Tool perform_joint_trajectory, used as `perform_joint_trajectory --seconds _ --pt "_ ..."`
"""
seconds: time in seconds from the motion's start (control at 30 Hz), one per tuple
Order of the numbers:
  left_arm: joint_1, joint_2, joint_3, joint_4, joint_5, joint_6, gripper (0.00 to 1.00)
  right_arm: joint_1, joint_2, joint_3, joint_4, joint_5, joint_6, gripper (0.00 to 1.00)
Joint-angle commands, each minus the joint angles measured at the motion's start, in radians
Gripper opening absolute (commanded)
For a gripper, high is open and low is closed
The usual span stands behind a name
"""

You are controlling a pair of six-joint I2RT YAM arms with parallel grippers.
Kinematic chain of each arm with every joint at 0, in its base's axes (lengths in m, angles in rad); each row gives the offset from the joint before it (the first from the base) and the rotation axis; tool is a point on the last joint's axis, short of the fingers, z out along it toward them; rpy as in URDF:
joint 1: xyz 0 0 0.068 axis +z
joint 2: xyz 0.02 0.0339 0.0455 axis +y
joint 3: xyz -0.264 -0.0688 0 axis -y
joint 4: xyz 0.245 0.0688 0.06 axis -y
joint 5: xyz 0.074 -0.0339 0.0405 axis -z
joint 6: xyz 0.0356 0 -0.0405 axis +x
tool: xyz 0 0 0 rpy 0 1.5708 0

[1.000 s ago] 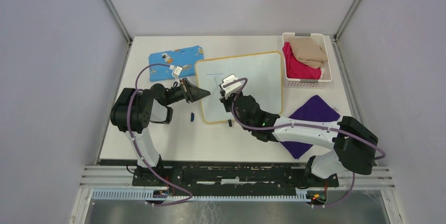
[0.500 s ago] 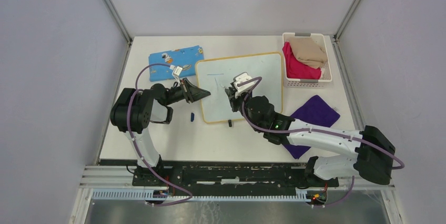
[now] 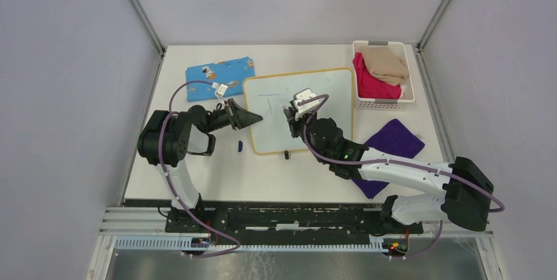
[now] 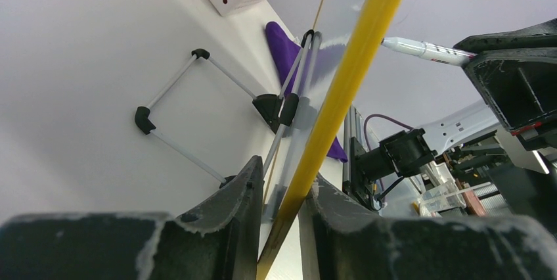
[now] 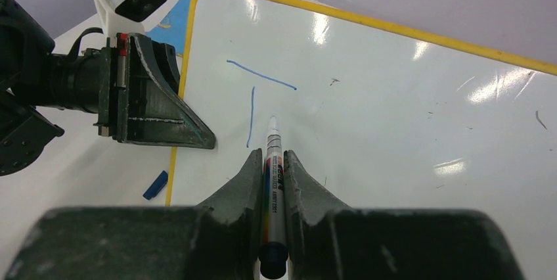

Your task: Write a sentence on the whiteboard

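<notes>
The whiteboard (image 3: 328,99) with a yellow rim lies mid-table, its left edge raised. My left gripper (image 3: 257,119) is opening on that rim (image 4: 341,89), one finger on each side. My right gripper (image 3: 293,112) is shut on a white marker (image 5: 272,145), whose tip points at the board (image 5: 394,96) just right of the writing. I cannot tell if the tip touches. Of the sentence, only a blue "T" shows: a horizontal stroke (image 5: 261,74) and a vertical stroke (image 5: 251,116). The marker also shows in the left wrist view (image 4: 423,48).
A blue marker cap (image 3: 240,145) lies left of the board. A blue patterned cloth (image 3: 220,71) is at the back left. A white basket (image 3: 383,73) of clothes stands at the back right. A purple cloth (image 3: 391,142) lies under my right arm. The board's wire stand (image 4: 190,116) sits beneath it.
My right gripper has lifted a little with the marker, just right of the "T". The left gripper is opening on the board's left rim.
</notes>
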Motion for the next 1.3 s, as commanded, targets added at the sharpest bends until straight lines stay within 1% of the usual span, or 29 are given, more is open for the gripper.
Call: perform_joint_trajectory --seconds 0.0,0.13,0.23,0.3,0.43,0.6,0.73,0.8,0.9,0.97,1.13,1.27 --pt "-0.006 -0.022 0.0 0.147 0.026 0.007 0.33 -0.005 0.013 0.021 0.03 0.005 0.0 0.0" --pt "-0.006 -0.015 0.0 0.184 0.025 -0.026 0.38 -0.005 0.012 0.015 0.032 0.001 0.002 0.0" --pt "-0.008 -0.009 0.004 0.209 0.026 -0.043 0.39 -0.005 0.006 0.014 0.033 -0.007 0.004 0.0" --pt "-0.008 -0.007 0.004 0.207 0.026 -0.043 0.36 -0.006 0.004 0.012 0.033 -0.01 0.004 0.0" --pt "-0.008 -0.002 0.003 0.208 0.029 -0.04 0.26 -0.005 0.003 0.012 0.033 -0.011 0.004 0.0" --pt "-0.01 0.005 0.003 0.208 0.031 -0.039 0.22 -0.006 0.011 0.011 0.034 -0.004 0.002 0.0" --pt "-0.011 0.004 0.003 0.208 0.03 -0.039 0.22 -0.008 0.023 0.014 0.034 0.015 0.002 0.0" --pt "-0.011 0.004 0.002 0.209 0.032 -0.039 0.23 -0.008 0.028 0.018 0.035 0.025 0.002 0.0" --pt "-0.012 0.001 0.002 0.208 0.031 -0.041 0.33 -0.012 0.032 0.019 0.033 0.028 0.002 0.0" --pt "-0.013 -0.001 0.002 0.209 0.032 -0.041 0.35 -0.012 0.03 0.015 0.034 0.026 0.002 0.0" --pt "-0.015 0.003 0.003 0.208 0.031 -0.042 0.37 -0.013 0.027 0.012 0.032 0.023 0.003 0.0" --pt "-0.019 0.007 0.002 0.209 0.034 -0.043 0.35 -0.012 0.03 0.015 0.035 0.021 0.004 0.0"
